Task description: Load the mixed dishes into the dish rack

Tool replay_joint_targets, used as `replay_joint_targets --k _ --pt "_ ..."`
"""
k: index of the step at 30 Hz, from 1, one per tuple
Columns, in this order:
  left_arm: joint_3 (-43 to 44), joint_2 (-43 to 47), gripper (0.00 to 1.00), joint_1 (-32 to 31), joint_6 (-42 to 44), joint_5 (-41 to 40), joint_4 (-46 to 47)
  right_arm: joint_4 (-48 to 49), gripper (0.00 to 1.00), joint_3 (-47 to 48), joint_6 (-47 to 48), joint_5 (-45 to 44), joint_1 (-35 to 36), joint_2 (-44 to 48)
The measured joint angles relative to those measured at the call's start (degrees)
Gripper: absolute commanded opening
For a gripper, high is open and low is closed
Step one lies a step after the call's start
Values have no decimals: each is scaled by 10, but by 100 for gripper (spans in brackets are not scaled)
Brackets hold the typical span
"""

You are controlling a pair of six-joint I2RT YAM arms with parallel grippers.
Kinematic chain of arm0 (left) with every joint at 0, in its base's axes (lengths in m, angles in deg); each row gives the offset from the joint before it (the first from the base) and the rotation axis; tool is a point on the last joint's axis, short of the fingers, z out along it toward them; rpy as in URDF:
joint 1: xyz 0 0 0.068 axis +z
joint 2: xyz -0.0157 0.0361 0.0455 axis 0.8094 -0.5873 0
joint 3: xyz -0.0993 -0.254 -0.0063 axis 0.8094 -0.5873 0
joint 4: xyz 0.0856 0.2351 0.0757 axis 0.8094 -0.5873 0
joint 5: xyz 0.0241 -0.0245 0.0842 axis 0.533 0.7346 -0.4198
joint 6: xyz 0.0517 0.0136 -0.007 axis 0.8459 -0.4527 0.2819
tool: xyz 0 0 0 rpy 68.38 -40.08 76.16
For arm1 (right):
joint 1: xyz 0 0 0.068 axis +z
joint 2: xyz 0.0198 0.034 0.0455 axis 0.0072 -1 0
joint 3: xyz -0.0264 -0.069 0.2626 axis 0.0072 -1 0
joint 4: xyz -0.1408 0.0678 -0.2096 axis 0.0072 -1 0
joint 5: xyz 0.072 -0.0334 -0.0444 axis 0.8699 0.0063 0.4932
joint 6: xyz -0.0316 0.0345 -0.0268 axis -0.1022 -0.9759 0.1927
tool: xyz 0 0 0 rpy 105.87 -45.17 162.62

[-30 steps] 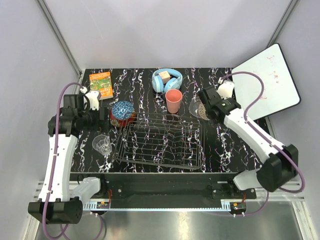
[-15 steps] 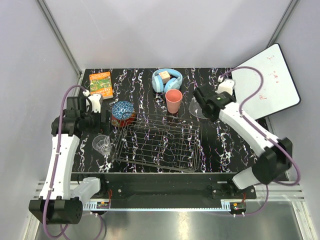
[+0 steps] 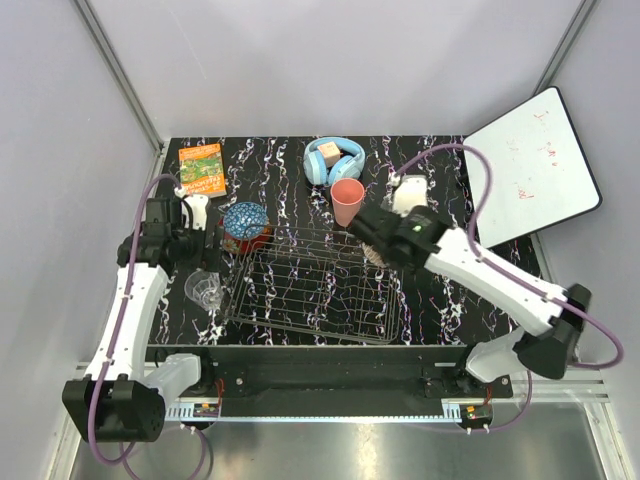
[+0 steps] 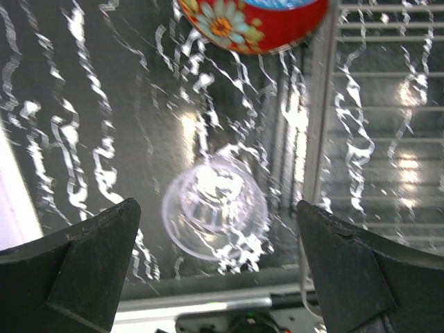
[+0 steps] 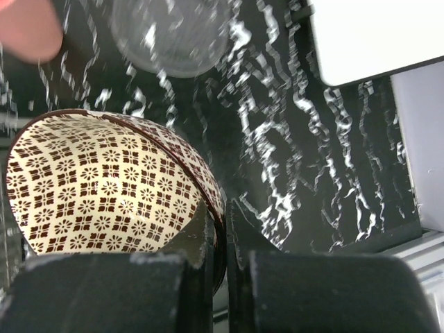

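Note:
My right gripper [image 3: 368, 236] [image 5: 223, 211] is shut on the rim of the beige-brown patterned bowl [image 5: 104, 187] [image 3: 379, 254] and holds it tilted over the back right corner of the dish rack [image 3: 320, 285]. My left gripper [image 3: 208, 242] [image 4: 216, 216] is open and hangs above the small clear glass tumbler [image 4: 215, 208] [image 3: 205, 288], which stands left of the rack. The blue-patterned bowl with red outside [image 3: 245, 225] [image 4: 257, 24] sits at the rack's back left. The salmon-pink cup [image 3: 347, 200] stands behind the rack. The clear glass shallow dish [image 5: 170, 35] lies on the table past the bowl.
Light-blue headphones [image 3: 333, 158] and an orange book [image 3: 202, 168] lie at the back of the black marbled table. A white board [image 3: 535, 165] leans off the table's right back corner. The rack's wire edge [image 4: 316, 104] runs just right of the tumbler.
My right arm has swung left, carrying the beige-brown bowl from the table's right side to the rack's back right corner. My left gripper has moved down slightly, near the tumbler.

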Motion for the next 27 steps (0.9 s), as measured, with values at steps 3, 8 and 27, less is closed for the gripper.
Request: replay_joint_targets --k 3,8,27 --pt "-1 -6 97 -1 10 -22 18 -10 0 0 -24 18 33 -43" --pt "-20 -16 93 -8 22 -59 47 -10 0 0 -43 40 42 -89" --pt "-103 -12 93 -137 54 -166 145 0 0 -42 -11 71 -57 -164"
